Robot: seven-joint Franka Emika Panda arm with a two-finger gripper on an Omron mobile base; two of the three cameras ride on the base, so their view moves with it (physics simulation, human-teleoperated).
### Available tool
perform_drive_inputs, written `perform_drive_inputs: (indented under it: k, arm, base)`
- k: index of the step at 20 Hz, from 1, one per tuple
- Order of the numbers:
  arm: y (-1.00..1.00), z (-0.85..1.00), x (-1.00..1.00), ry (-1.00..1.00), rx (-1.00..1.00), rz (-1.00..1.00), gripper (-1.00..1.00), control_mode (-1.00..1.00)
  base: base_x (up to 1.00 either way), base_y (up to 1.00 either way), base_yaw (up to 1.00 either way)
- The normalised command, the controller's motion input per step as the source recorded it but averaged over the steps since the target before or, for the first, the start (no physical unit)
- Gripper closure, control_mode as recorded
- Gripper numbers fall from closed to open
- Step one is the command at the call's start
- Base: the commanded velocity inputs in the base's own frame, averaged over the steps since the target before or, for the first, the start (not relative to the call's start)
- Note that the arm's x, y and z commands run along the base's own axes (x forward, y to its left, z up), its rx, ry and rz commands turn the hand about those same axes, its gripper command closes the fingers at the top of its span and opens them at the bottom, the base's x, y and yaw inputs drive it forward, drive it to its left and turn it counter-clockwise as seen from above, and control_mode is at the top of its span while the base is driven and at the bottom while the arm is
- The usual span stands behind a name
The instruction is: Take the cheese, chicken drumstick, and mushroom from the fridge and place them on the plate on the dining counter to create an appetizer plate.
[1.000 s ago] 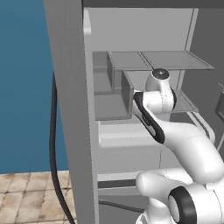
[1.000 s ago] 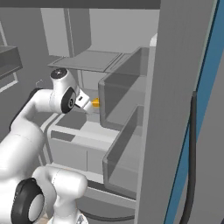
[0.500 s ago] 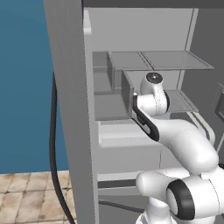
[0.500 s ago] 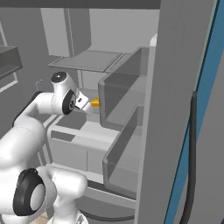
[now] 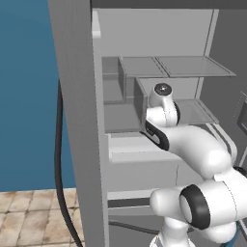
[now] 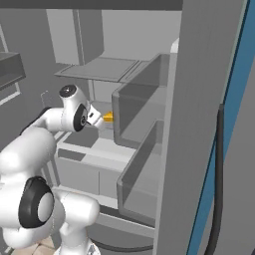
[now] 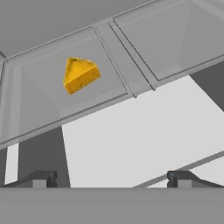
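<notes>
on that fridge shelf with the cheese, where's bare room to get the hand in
In the hand view the cheese sits alone in the left shelf panel, with bare shelf all round it. The right panel, past the divider strips, is bare. The open gripper has a clear path over the white ledge.

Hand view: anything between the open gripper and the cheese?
No object: in the hand view, bare fridge shelf lies between the gripper and the cheese.

Cheese (image 7: 80, 75) on fridge shelf (image 7: 52, 96), gripper (image 7: 111, 178) apparently open, apart
</notes>
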Motion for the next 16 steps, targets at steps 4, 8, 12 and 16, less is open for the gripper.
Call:
perform_drive_inputs:
  k: [4,8,12,16]
  arm:
    - [0.00,-0.14,0.36,0.00,0.00,-0.07,-1.00,-1.00]
    - [0.00,-0.08,0.43,0.00,0.00,-0.09,-1.00,-1.00]
    - [0.00,-0.11,0.43,0.00,0.00,-0.09,-1.00,-1.00]
    - [0.00,-0.18,0.39,0.00,0.00,-0.08,-1.00,-1.00]
  base:
    - [0.00,0.00,0.00]
    - [0.00,0.00,0.00]
    - [0.00,0.00,0.00]
    - [0.00,0.00,0.00]
